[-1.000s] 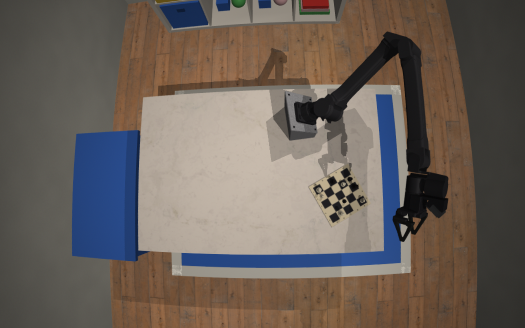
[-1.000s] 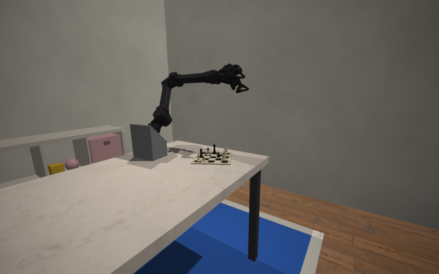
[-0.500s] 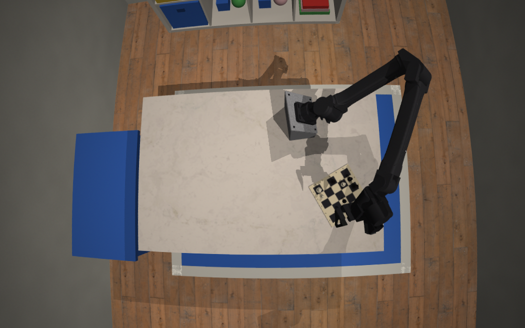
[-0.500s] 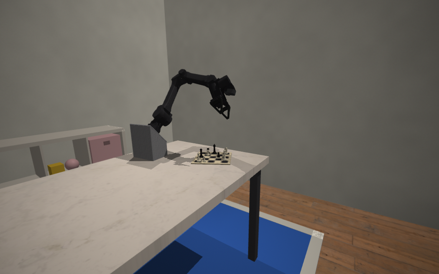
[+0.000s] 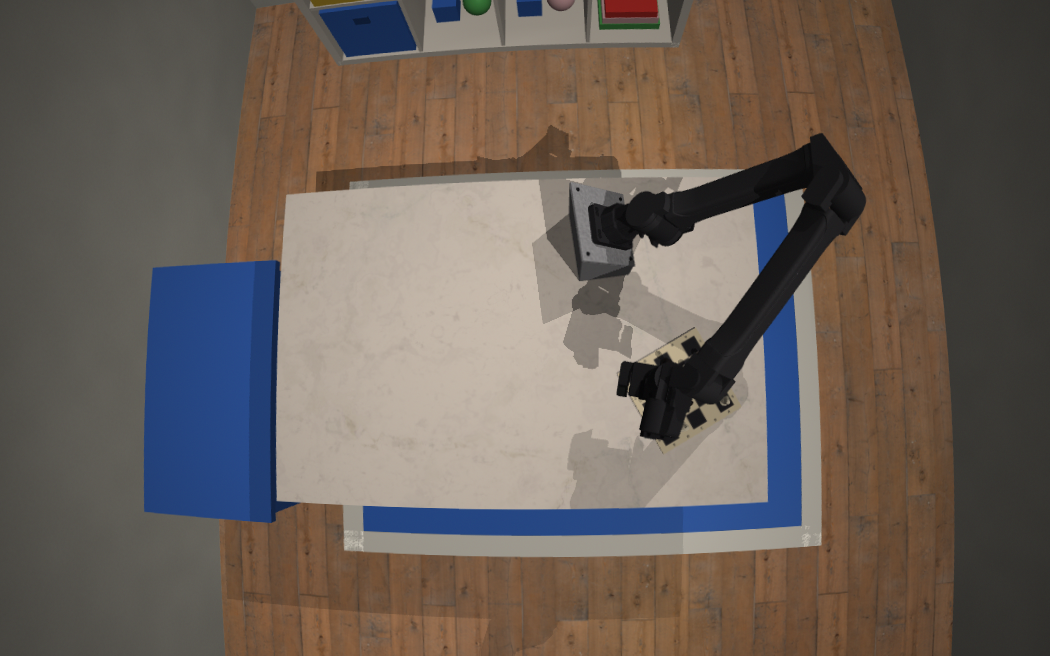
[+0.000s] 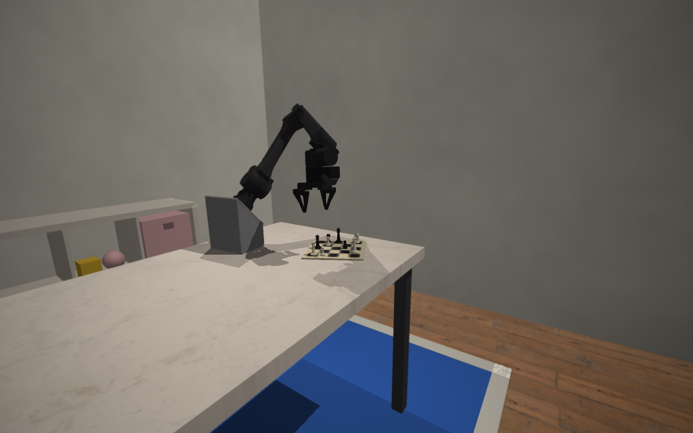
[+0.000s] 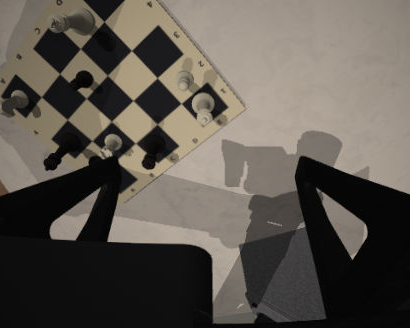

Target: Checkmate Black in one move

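A small chessboard [image 7: 120,79] lies tilted on the marble table near its right edge. It also shows in the side view [image 6: 334,250] and is mostly covered by my arm from above [image 5: 688,391]. White pieces stand at its edges, among them one at the far corner [image 7: 70,21], one at the left [image 7: 14,103] and two at the right [image 7: 203,106]. Black pieces [image 7: 83,79] stand among them, two of them on the near row [image 7: 153,148]. My gripper [image 6: 314,201] [image 7: 208,166] is open and empty. It hangs well above the board's near side, fingers pointing down.
The grey block [image 5: 598,232] that carries my arm's base stands behind the board [image 6: 230,223]. The table's corner and edge [image 6: 416,250] are close to the board. A blue box [image 5: 211,387] abuts the table's far left end. Shelves with boxes [image 6: 165,231] line the wall.
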Robot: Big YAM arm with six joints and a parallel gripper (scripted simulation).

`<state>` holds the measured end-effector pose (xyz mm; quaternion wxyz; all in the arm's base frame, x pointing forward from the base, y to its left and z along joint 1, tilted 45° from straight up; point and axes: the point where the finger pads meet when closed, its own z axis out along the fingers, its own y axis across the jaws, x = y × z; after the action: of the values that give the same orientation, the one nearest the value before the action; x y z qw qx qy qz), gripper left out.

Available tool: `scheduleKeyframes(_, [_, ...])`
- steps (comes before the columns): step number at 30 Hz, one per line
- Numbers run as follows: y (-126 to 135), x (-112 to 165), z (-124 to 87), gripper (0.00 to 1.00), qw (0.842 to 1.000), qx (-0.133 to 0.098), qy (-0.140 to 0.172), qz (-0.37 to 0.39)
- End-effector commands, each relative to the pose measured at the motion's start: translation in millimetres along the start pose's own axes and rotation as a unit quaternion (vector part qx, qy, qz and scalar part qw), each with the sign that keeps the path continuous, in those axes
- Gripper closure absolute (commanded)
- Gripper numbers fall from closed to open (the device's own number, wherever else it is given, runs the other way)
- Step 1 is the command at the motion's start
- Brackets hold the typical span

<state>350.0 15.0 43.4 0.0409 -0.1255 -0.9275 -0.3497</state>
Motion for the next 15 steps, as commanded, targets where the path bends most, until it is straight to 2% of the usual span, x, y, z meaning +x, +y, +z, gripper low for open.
scheduleKeyframes(1, [-6.8, 11.4, -0.8, 0.0, 0.999, -0.014, 0.019, 0.021])
scheduleKeyframes(6, [-5.9, 12.8, -1.5, 0.0, 0.999, -0.026, 0.029, 0.035])
scheduleKeyframes(15, [-4.2, 15.1, -1.5, 0.0, 0.999, -0.026, 0.029, 0.034])
